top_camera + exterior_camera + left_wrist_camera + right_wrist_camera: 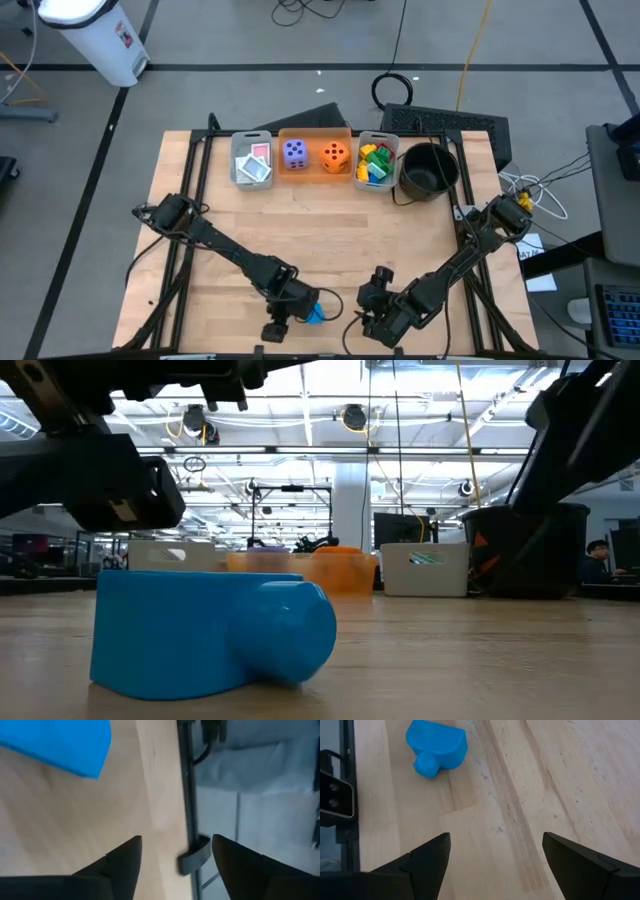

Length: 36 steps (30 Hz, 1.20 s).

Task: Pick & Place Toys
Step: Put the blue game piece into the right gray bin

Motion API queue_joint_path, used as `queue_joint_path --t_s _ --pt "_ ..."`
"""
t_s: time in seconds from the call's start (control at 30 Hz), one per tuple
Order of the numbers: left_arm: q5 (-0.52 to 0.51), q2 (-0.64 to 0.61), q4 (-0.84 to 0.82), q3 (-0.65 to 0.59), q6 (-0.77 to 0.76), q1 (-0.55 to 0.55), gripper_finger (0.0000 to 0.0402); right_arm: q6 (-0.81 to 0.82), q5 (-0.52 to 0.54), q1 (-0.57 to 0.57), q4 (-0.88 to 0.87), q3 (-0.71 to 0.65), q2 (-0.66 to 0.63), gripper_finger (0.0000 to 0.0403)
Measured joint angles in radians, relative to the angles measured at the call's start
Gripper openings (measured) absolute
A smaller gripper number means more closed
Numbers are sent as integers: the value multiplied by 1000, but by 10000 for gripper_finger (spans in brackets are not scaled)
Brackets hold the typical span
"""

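A blue plastic brick (314,314) lies on the wooden table near its near edge, resting on one flat side with its round stud (300,632) pointing sideways. My left gripper (280,325) hovers just left of the brick with its fingers open and nothing between them; in the left wrist view the brick (60,742) sits ahead of the gripper (175,850), apart from it. My right gripper (372,318) stands open to the brick's right, and the right wrist view shows the brick (436,747) well ahead of that gripper (495,845).
Along the far edge stand a grey bin with picture cards (252,160), an orange bin (315,172) holding a purple die (295,153) and an orange die (335,155), a grey bin of coloured bricks (375,163) and a black bowl (428,170). The table's black frame (192,860) runs beside my left gripper.
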Motion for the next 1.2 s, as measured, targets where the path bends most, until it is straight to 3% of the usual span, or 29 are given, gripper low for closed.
queue_joint_path --t_s 0.17,0.33,0.53,0.67,0.83,1.2 --pt "22 0 91 -18 -103 0 262 14 1 22 0 0 0 304" --pt "42 -63 220 -127 -217 0 263 66 29 64 0 0 0 304" --pt "-166 -211 710 -373 -490 -1 248 113 132 96 6 0 0 304" --pt "-240 -223 976 -518 -678 -10 237 107 129 86 11 0 1 304" --pt "-331 -223 1017 -582 -792 -25 233 58 128 64 35 0 1 304" --pt "-419 -222 952 -580 -780 1 232 -13 126 14 79 0 1 304"
